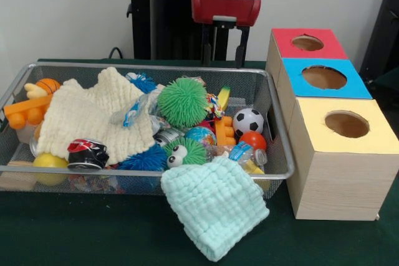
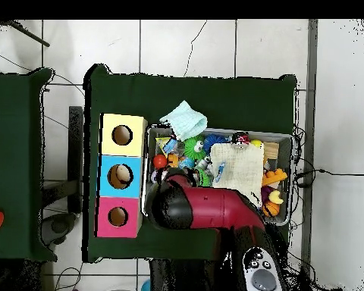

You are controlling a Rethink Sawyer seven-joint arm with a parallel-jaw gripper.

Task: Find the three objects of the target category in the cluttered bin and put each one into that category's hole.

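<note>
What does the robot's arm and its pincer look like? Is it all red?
Not all red. In the overhead view the arm is a fat, rounded tube in dark red with a black joint at its end. In the front view the pincer hangs from a shiny red block with a black part above, and its two thin fingers are black. No cables show on it.

A wire-mesh metal bin point(image 1: 277, 130) holds waffle-textured cloths, cream point(image 1: 93, 119) and mint point(image 1: 215, 207); a spiky rubbery green ball point(image 1: 182, 102); matt wood-grain boxes point(image 1: 340, 175) stand beside it.
</note>
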